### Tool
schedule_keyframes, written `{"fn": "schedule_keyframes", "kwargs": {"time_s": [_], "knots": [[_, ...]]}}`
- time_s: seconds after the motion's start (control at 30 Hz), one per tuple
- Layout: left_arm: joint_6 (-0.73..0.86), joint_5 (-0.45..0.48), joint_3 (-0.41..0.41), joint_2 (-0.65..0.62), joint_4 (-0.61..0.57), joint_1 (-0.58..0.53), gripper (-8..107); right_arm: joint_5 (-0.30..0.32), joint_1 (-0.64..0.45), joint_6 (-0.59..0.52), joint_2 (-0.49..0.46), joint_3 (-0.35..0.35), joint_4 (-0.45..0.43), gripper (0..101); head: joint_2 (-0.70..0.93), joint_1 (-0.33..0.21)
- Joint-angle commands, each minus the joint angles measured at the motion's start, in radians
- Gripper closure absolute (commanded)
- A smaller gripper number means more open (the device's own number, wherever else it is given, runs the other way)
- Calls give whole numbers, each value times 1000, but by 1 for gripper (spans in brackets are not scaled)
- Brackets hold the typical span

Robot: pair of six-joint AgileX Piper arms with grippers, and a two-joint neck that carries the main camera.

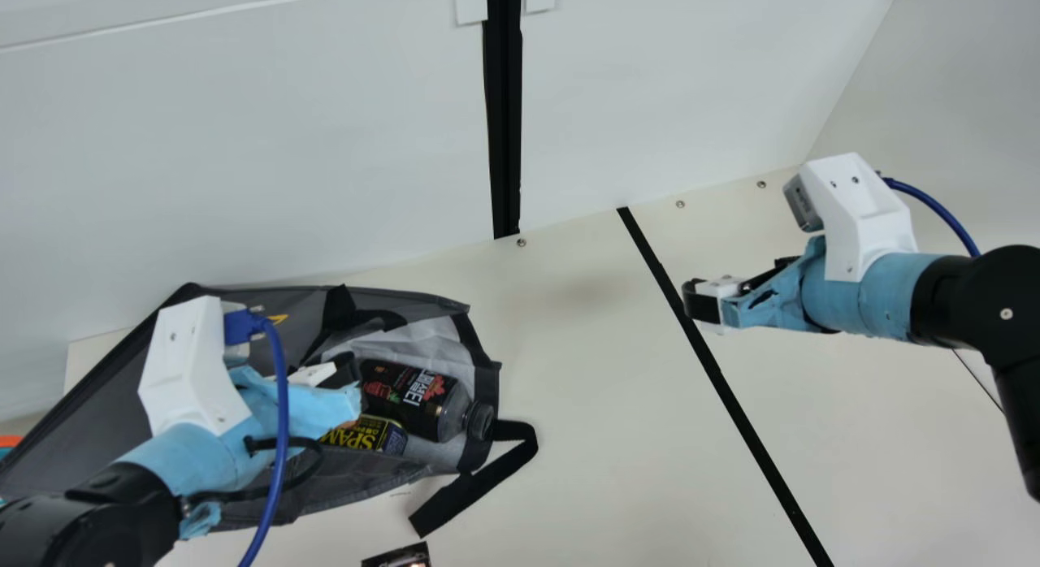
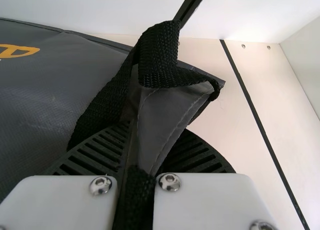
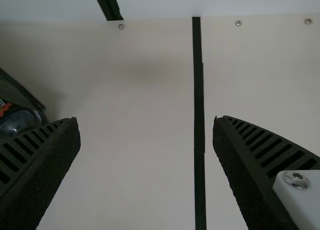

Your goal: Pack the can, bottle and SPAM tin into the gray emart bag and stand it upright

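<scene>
One bottle point(image 1: 410, 392), one SPAM tin point(image 1: 370, 437), beside left claw point(image 1: 345, 374), inside one bag point(image 1: 89, 404) it pinches. Right claw point(image 1: 700, 302) wide.

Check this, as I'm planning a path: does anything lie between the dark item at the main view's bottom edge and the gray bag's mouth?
Yes: a black strap lies on the table between the dark item and the gray bag's mouth.

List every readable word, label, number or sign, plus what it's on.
"SPAM": SPAM tin.
Bottle: label lettering tilted, can't read it reliably.
Gray bag: yellow mark, only part visible, no whole word.
Right wrist camera: print too small to read.
Dark item, main view's bottom edge: cut off, unreadable.
</scene>
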Motion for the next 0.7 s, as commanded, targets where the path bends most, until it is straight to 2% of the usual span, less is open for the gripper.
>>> {"fn": "schedule_keyframes", "kwargs": {"time_s": [0.0, 0.67], "knots": [[0, 0, 0, 0, 0, 0, 107, 0, -1, -42, 6, 5, 33, 6, -2, -23], [0, 0, 0, 0, 0, 0, 107, 5, 17, -328, 86, 91, 273, 6, -2, -23]]}}
